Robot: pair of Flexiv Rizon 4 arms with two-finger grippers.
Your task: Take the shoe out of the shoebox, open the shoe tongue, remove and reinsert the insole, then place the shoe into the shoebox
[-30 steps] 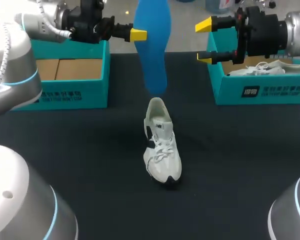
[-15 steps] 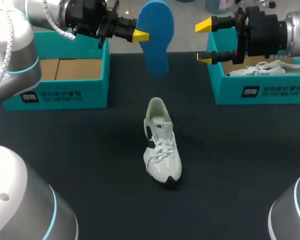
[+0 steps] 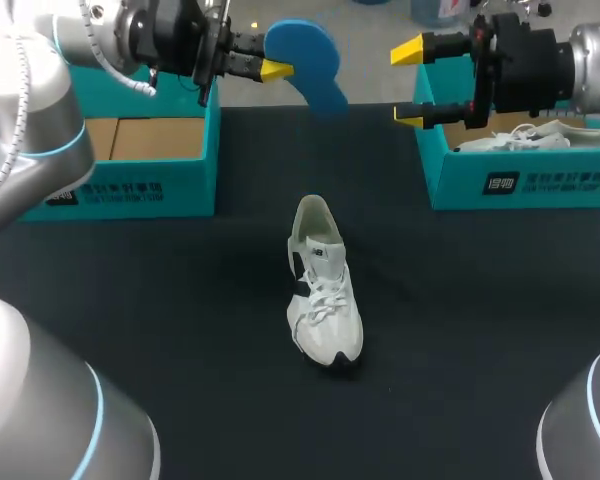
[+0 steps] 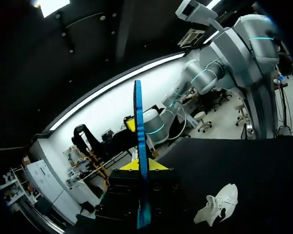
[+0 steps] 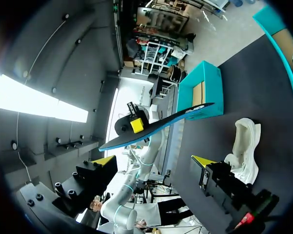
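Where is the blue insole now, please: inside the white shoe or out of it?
Out: the left gripper holds the blue insole in the air, apart from the white shoe.

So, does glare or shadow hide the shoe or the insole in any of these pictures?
Head view: even light, no glare; the white shoe stands out on the dark table, the insole shows plainly. Left wrist view: a bright ceiling strip lies behind the insole, seen edge-on, yet nothing is hidden. Right wrist view: one ceiling light glares white, away from insole and shoe.
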